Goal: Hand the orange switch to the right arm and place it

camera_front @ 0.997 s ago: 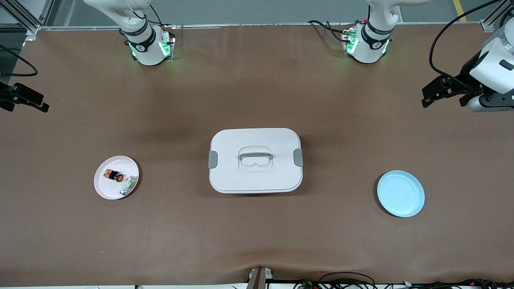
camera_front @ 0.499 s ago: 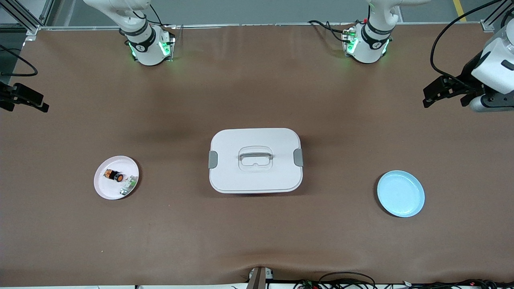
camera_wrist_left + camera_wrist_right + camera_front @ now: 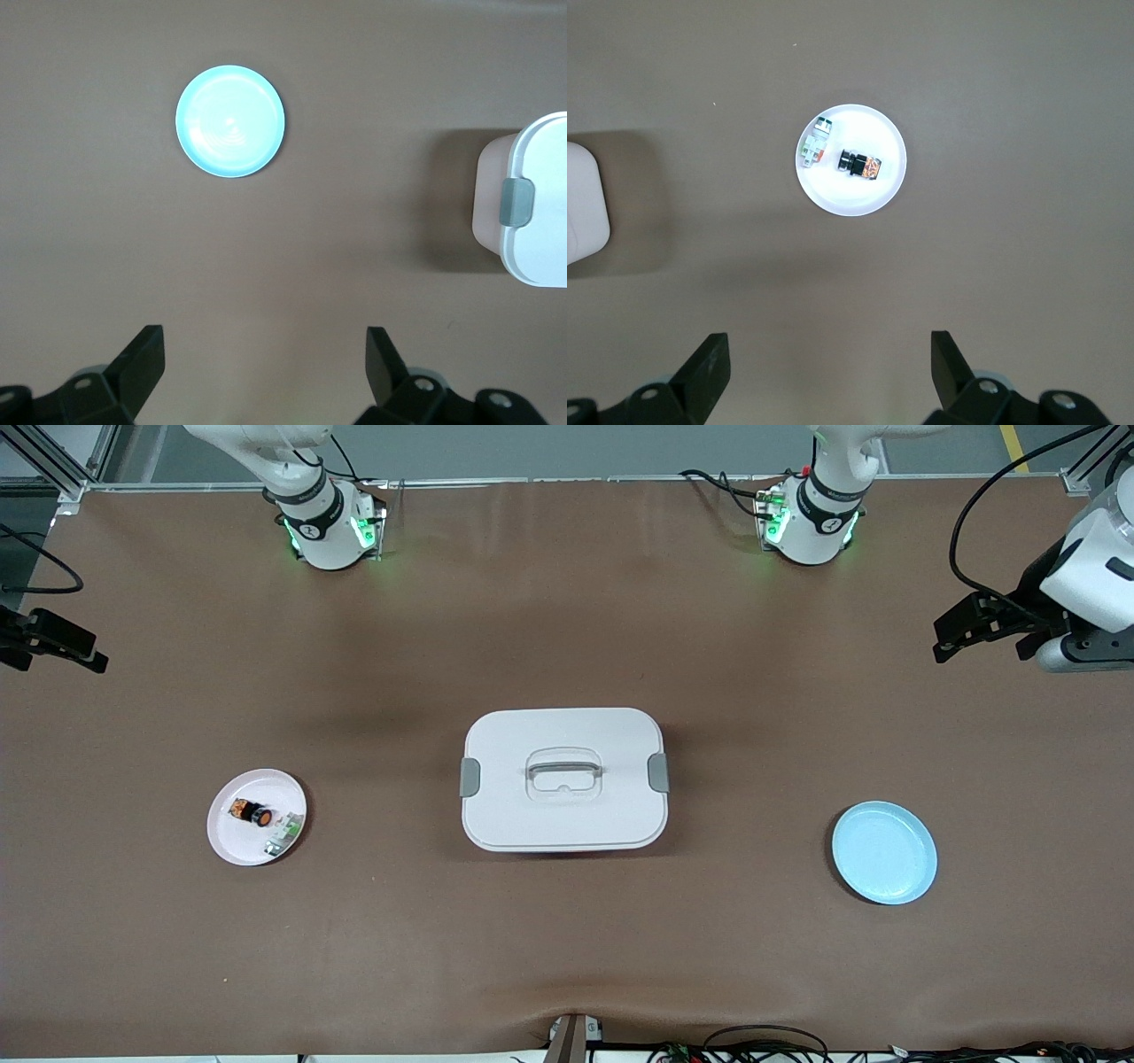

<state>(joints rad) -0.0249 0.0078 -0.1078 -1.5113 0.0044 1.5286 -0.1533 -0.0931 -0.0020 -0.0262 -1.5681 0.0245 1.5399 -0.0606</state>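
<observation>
The orange switch (image 3: 251, 811) lies on its side on a small pink plate (image 3: 232, 841) toward the right arm's end of the table; the right wrist view looks down on the switch (image 3: 859, 166) and the plate (image 3: 833, 197). My right gripper (image 3: 84, 654) hangs open and empty at that end of the table, apart from the plate. At the left arm's end my left gripper (image 3: 952, 636) hangs open and empty, high over bare table. In the wrist views the left gripper (image 3: 264, 341) and the right gripper (image 3: 827, 345) have nothing between their fingers.
A white lidded box (image 3: 563, 779) with grey latches stands mid-table. An empty light blue plate (image 3: 884, 852) lies toward the left arm's end, seen too as the blue plate (image 3: 230, 122). A small green-and-white part (image 3: 283, 833) shares the pink plate with the switch.
The left arm has edged very slightly toward its end of the table. Nothing else has moved.
</observation>
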